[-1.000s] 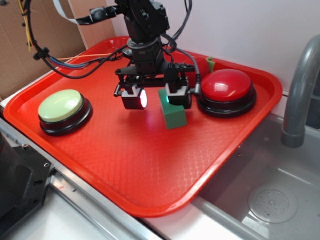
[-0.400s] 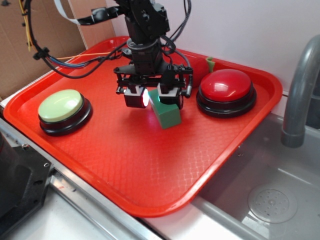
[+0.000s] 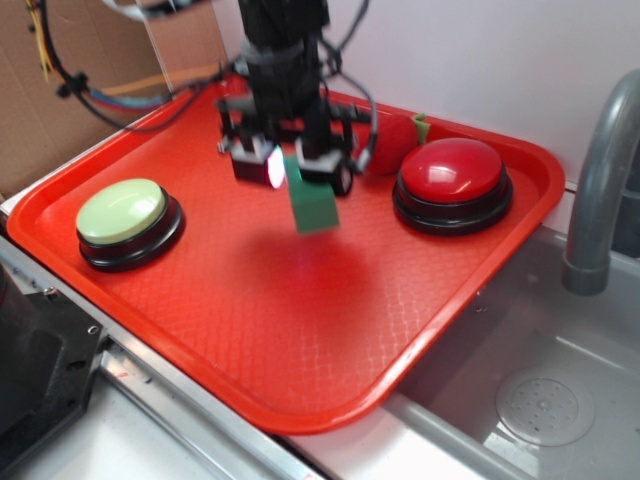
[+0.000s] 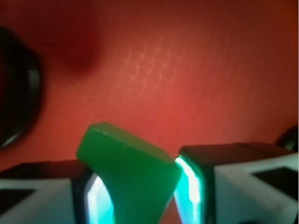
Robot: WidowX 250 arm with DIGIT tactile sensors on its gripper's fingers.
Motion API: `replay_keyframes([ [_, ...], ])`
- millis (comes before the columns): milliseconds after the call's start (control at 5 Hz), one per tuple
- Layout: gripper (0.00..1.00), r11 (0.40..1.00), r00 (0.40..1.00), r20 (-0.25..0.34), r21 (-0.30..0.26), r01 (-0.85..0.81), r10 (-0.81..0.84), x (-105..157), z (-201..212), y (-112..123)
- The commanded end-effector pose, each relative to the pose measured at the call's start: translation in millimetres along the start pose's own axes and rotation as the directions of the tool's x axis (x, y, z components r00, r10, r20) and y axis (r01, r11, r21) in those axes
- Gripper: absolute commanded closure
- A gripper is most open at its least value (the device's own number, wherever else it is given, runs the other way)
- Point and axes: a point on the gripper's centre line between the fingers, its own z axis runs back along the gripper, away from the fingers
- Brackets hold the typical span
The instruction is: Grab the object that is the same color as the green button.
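Red tray point(image 3: 250, 330) sits beside a sink. Green button point(image 3: 122, 212) rests at left. Centre: gripper point(image 3: 288, 168) clamped on the green block point(image 3: 311, 205), held clear above the tray. Plush strawberry point(image 3: 392, 148) and red button point(image 3: 452, 172) stand right; faucet point(image 3: 600, 180) beyond.

Green block point(image 4: 128, 172) between jaws, above red tray point(image 4: 187, 70)
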Motion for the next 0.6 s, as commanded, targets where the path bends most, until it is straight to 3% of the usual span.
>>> replay_keyframes([
  [0,1.00,0.967,0.970,0.026,-0.074,0.245,-0.243,12.6,85.6,16.4],
  [400,1.00,0.954,0.958,0.136,-0.128,0.271,-0.254,-1.3,132.1,47.9],
])
